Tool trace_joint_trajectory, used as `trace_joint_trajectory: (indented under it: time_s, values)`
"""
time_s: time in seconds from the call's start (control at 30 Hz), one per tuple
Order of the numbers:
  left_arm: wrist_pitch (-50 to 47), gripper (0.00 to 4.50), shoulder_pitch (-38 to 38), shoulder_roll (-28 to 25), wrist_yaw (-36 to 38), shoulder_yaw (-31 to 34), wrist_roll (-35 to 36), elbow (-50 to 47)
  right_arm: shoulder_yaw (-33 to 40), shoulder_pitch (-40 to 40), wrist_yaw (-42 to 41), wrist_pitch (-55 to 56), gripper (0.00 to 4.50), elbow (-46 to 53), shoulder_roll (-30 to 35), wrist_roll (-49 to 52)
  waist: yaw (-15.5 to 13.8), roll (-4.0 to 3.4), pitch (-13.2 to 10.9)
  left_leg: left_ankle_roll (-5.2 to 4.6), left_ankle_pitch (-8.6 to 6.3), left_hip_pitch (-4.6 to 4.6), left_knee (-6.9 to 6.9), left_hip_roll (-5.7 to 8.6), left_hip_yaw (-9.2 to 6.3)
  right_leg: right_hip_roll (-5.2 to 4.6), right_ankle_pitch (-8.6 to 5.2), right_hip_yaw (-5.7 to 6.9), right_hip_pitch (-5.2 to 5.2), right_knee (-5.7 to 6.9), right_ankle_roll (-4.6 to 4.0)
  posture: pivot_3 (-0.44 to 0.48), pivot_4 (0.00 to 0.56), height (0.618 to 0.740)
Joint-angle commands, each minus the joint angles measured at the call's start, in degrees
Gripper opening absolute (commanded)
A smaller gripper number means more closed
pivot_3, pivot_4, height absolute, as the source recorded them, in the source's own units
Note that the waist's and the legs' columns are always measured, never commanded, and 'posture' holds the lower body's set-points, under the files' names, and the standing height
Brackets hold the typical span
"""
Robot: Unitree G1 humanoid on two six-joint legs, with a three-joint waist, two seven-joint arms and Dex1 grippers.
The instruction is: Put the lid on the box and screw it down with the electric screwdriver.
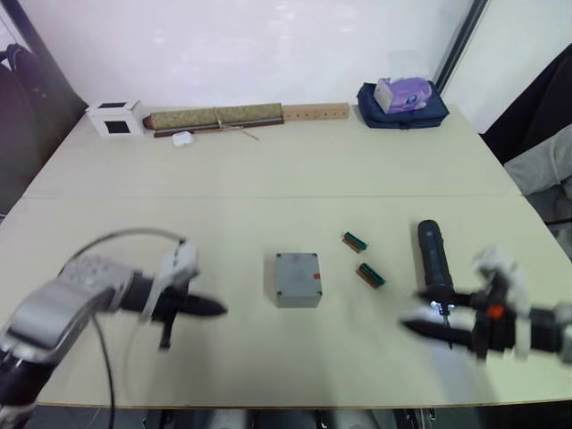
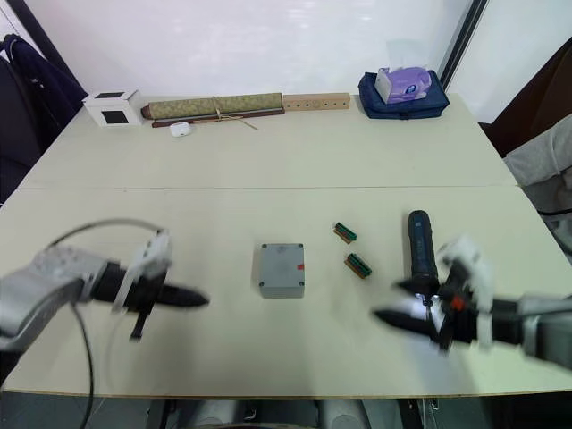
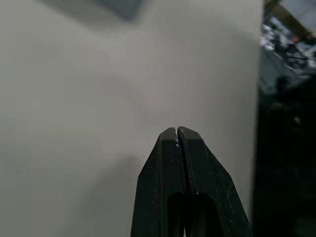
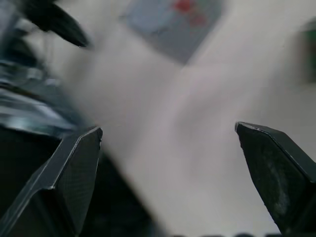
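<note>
The grey box point(image 1: 297, 279) with a red mark sits mid-table; it also shows in the right wrist view point(image 4: 173, 27). Its top is a flat grey face, so the lid point(image 1: 295, 270) appears to lie on it. The dark electric screwdriver point(image 1: 434, 255) lies on the table to the box's right, its bit end toward me. My right gripper point(image 1: 413, 310) is open, its fingers spread wide point(image 4: 168, 128), just at the screwdriver's near end with nothing between them. My left gripper point(image 1: 223, 310) is shut and empty point(image 3: 177, 129), pointing at the box from the left, a short gap away.
Two small green circuit boards point(image 1: 355, 240) point(image 1: 371, 274) lie between box and screwdriver. Along the far edge stand a white cube with a black face point(image 1: 116, 117), a rolled mat point(image 1: 214, 118), a wooden block point(image 1: 315, 112) and a blue bag point(image 1: 402, 105).
</note>
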State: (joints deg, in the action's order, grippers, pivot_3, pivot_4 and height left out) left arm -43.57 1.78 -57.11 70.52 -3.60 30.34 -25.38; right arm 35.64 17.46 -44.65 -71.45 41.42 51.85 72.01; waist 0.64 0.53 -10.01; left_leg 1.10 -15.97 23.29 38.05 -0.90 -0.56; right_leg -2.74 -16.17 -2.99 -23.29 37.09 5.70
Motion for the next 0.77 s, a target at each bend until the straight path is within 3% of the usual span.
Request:
trace_joint_trajectory:
  time_s: [0.03,0.17,0.43,0.77]
  values:
    - [0.1,0.00,-3.3,0.3,-2.1,2.2,1.6,-4.4,0.1,4.0,-0.8,2.5,4.41,3.7,0.4,-0.1,-0.2,0.14,0.0,0.03,0.02,-0.03,0.02,0.00,-0.01,0.00,-0.05,0.01,0.07,-0.05,-0.12,0.000,0.150,0.740]
    - [-2.4,0.00,-7.3,-0.2,-2.4,3.4,5.5,-7.5,-2.5,7.7,-1.7,5.0,4.41,5.2,1.1,-2.6,0.0,0.20,0.1,0.05,0.03,-0.16,0.07,-0.02,0.05,-0.07,-0.06,0.00,0.19,-0.06,-0.15,0.000,0.150,0.740]
    - [-8.1,0.00,-7.5,1.2,-6.1,4.2,12.2,-10.6,-5.7,8.6,-1.9,8.7,4.41,4.3,1.7,-5.0,0.0,0.22,0.1,0.05,0.03,-0.13,0.07,-0.03,0.05,0.02,-0.05,0.00,0.13,-0.04,-0.13,0.000,0.150,0.740]
    - [-7.4,0.00,-6.9,0.2,-6.3,3.4,11.7,-8.4,-10.0,6.0,-1.9,11.2,4.41,2.4,2.3,-6.9,0.0,0.23,0.1,0.05,0.03,-0.14,0.07,-0.02,0.06,0.05,-0.05,-0.01,0.13,-0.04,-0.14,0.000,0.150,0.740]
